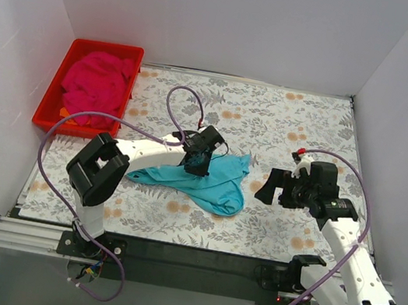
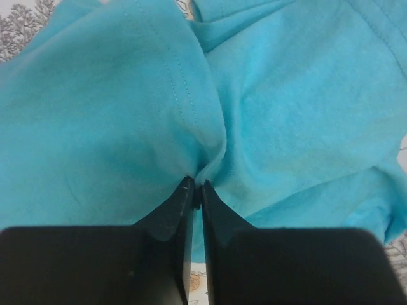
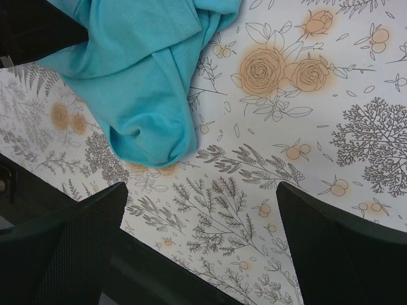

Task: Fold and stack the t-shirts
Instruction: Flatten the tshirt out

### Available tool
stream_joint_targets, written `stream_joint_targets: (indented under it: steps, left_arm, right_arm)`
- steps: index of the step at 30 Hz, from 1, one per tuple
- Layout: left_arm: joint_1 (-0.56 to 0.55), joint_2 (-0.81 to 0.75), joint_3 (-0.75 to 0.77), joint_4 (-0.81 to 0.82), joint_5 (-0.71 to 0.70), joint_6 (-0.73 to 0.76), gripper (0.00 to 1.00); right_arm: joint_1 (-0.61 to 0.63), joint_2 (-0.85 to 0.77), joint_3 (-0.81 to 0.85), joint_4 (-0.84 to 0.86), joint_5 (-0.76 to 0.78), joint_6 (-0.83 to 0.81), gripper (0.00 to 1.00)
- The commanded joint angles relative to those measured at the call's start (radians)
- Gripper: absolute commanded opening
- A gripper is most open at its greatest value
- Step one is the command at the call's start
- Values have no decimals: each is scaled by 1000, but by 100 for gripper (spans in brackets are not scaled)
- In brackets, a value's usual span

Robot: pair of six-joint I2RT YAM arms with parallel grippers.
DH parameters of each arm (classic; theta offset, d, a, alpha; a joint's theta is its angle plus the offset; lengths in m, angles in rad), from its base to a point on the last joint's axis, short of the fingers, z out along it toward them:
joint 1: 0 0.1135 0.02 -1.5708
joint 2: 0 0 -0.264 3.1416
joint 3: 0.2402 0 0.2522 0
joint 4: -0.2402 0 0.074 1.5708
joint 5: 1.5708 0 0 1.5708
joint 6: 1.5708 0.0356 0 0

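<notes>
Step in hand: I judge this to be spreading the turquoise t-shirt (image 1: 211, 181) flat before any fold; it lies bunched on the floral surface (image 1: 287, 128) between my two arms.
Left end effector: my left end effector (image 2: 197, 187) is clenched on a pinch of the turquoise cloth, fingertips meeting with a fold of fabric gathered between them.
Right end effector: my right end effector (image 3: 202, 197) is released, fingers wide apart, with only bare surface between them; it hangs just beside the shirt's rolled near edge without touching it.
Doing it well: I should take that rolled edge with the right end effector at a hem or corner, one layer if I can, then draw both grips apart gently so the cloth opens without dragging into a rope.
Risk: my left pinch looks mid-panel rather than on an edge, so lifting from it may only tent the cloth.
Left arm pose: reaches forward and inward, wrist tipped down onto the shirt.
Right arm pose: bent at the elbow, wrist turned toward the shirt, low over the surface.
Pink t-shirt (image 1: 95, 86): heaped in the red tray (image 1: 50, 106) at the far left, untouched.
</notes>
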State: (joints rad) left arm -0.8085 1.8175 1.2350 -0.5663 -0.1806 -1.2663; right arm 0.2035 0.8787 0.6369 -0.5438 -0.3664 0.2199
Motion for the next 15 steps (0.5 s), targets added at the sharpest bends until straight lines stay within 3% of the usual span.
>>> stream_joint_targets:
  steps: [1,3,9,15]
  left_arm:
    - [-6,-47,4,3,-59,5,7]
    - [-4,-70,3,-3,-85,8,0]
    - [-4,-216,6,-75,-160,12,0]
    - [14,-420,-11,-170,-220,-4,0]
  right_arm:
    - [7,11,-13,62,-32,10,89]
    - [10,19,-10,71,-40,10,89]
    - [46,89,35,122,-43,9,86]
    - [115,213,116,197,-25,13,75]
